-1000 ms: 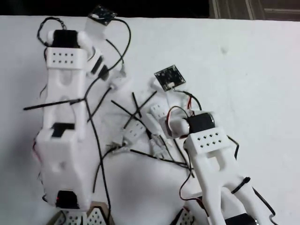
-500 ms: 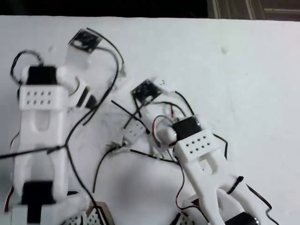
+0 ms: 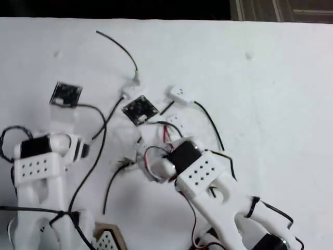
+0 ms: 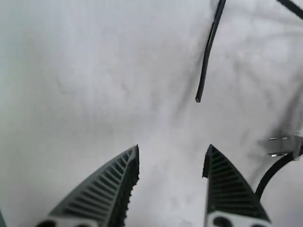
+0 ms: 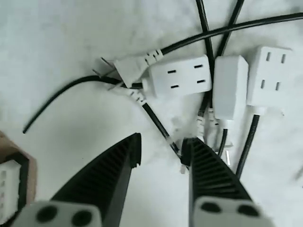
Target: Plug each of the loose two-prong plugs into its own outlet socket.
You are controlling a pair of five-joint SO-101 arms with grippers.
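High view: the white surface [image 3: 270, 104] carries a tangle of black cords. The left arm [image 3: 39, 166] stands at the near left edge. The right arm [image 3: 205, 179] stands near the middle, with its wrist over the tangle. Beyond the right arm lies a white socket [image 3: 179, 94], and its cord [image 3: 210, 122] curves back toward that arm. A second socket [image 3: 174, 121] lies near it, closer to the arm. A plug and a third socket lie joined end to end, apart from the other 2 sockets. The plug's thin cord arcs toward the far edge.

Left wrist view: the left end effector [image 4: 172, 151] is released. Its 2 ribbed fingers [image 4: 118, 184] are spread wide over bare surface with nothing between them. A cord end [image 4: 207, 52] lies ahead of it. Off to one side, a pronged plug [image 4: 285, 143] on a black cord rests at the frame's edge.

Right wrist view: the right end effector [image 5: 162, 141] is released too, fingers apart and empty, low over the surface. A black cord [image 5: 158, 125] runs into the gap between them. Ahead lies a 4-slot socket [image 5: 182, 75]. A 2-prong plug [image 5: 127, 66] rests against its end, prongs pointing away, not inserted. Next to that socket sits a plain block [image 5: 228, 87], then a slotted socket [image 5: 272, 78]. A brown box [image 5: 12, 182] shows at the edge.
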